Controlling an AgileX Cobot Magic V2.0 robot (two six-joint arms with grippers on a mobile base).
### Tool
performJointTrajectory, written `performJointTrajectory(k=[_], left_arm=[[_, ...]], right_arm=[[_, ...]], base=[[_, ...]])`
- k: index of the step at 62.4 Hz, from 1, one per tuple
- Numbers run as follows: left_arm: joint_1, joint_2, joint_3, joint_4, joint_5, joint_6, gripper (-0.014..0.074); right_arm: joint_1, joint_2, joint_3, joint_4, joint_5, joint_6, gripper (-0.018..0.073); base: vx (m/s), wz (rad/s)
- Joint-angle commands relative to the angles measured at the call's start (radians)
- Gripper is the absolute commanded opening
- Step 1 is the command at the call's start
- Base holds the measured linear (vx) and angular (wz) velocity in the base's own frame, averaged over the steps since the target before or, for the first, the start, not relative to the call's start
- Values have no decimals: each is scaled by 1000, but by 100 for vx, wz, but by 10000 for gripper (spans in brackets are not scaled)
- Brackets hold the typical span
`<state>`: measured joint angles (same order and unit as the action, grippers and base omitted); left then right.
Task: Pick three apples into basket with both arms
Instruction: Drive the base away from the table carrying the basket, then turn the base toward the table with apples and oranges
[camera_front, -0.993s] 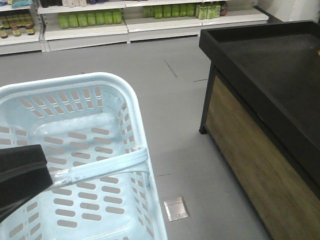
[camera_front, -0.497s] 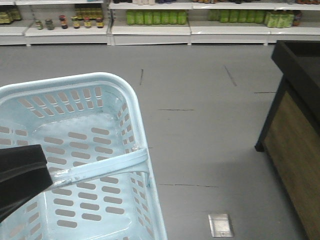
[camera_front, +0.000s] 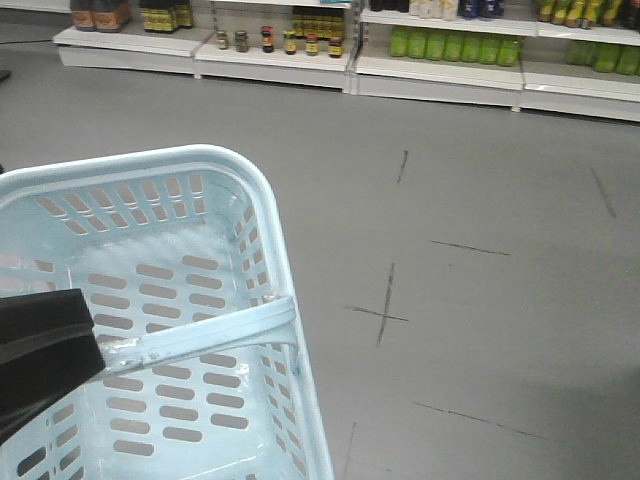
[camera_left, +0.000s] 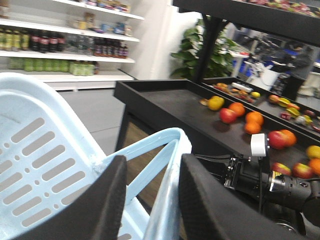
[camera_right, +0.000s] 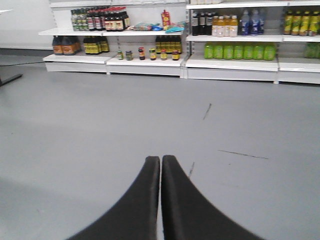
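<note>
The left pincer (camera_left: 152, 167) pinches the swing handle (camera_front: 200, 335) of the basket (camera_front: 270, 215), which hangs over the floor (camera_front: 450, 250) at the near left. No fruit shows in it. The right pincer (camera_right: 161, 160) has its fingers pressed together and holds nothing. The apples (camera_left: 228, 115) lie on the black bench (camera_left: 165, 100) to the right, among oranges (camera_left: 254, 118), well apart from the basket. I judge that an apple is firm, smooth and round, so it may roll or slip. It is best to take it across its widest part, with mild force, so the skin does not bruise.
</note>
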<state>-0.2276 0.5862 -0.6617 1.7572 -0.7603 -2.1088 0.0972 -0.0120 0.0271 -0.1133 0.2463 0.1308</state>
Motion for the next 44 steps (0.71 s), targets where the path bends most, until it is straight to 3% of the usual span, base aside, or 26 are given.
performJointTrajectory(k=[1, 23, 44], left_arm=[[-4, -1, -28, 19, 40, -19, -6], [-4, -1, -28, 19, 40, -19, -6], [-4, -1, -28, 19, 36, -19, -6]], right_arm=[[1, -12, 14, -11, -73, -8, -5], [1, -12, 14, -11, -73, -8, -5], [1, -12, 14, -11, -73, -8, -5]], base=[[18, 54], [19, 42], [19, 5]])
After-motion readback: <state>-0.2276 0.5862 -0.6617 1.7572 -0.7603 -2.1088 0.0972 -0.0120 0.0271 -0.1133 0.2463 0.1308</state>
